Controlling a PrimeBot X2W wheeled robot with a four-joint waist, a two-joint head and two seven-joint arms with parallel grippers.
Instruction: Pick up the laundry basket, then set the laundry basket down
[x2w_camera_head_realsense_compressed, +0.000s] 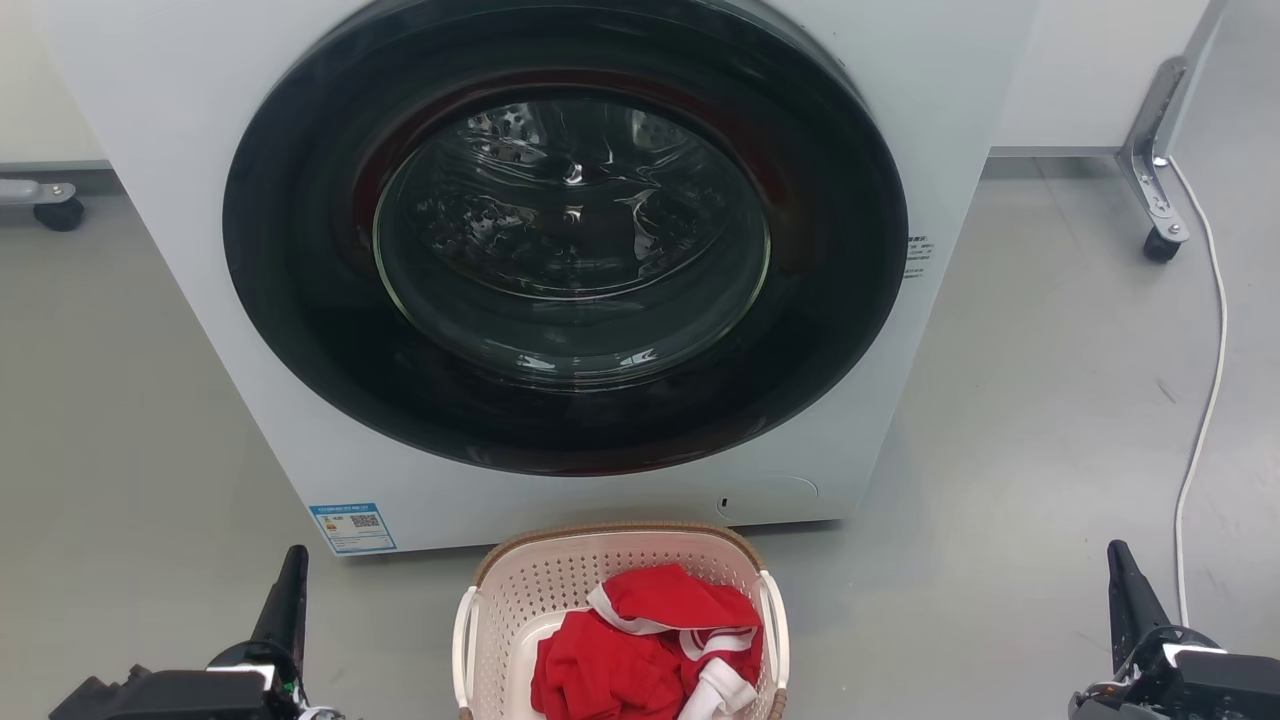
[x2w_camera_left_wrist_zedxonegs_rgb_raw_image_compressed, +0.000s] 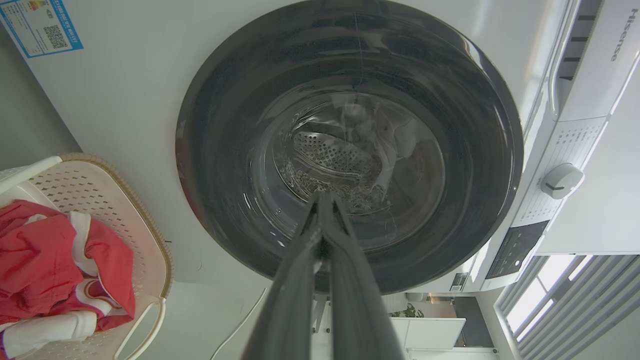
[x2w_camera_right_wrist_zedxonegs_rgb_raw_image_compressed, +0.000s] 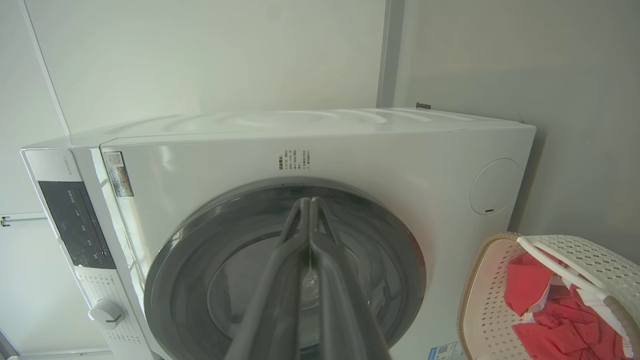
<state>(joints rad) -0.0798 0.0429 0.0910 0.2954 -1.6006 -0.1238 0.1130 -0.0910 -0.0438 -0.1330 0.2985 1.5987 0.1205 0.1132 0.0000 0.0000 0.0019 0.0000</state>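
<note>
Two dark-fingered grippers flank the laundry basket (x2w_camera_head_realsense_compressed: 560, 585), and neither is touching it. The basket sits upright on the grey floor (x2w_camera_head_realsense_compressed: 1000, 450) just in front of the washing machine (x2w_camera_head_realsense_compressed: 170, 200). Its far rim lies close under the round dark door (x2w_camera_head_realsense_compressed: 300, 320), and a heap of red and white clothes (x2w_camera_head_realsense_compressed: 640, 655) lies toward its right side. The left gripper (x2w_camera_head_realsense_compressed: 290, 585) hangs well off to one side and the right gripper (x2w_camera_head_realsense_compressed: 1128, 590) well off to the other, both pointing toward the machine. The wrist views show each pair of fingers pressed together tip to tip, with nothing between them. From where I stand, this could be the basket waiting to be lifted, or the basket already set down with the arms clear of it; nothing here settles which. What I can judge is how this basket wants handling. The two white side handles (x2w_camera_head_realsense_compressed: 466, 640) look like the natural holds, one for each arm. With the clothes bunched loosely inside, an uneven grip would likely tip it, so keeping it level and moving both sides together would matter. So would minding the machine front just behind it, and the white cable (x2w_camera_head_realsense_compressed: 1205, 400) trailing on the floor near the right gripper.
</note>
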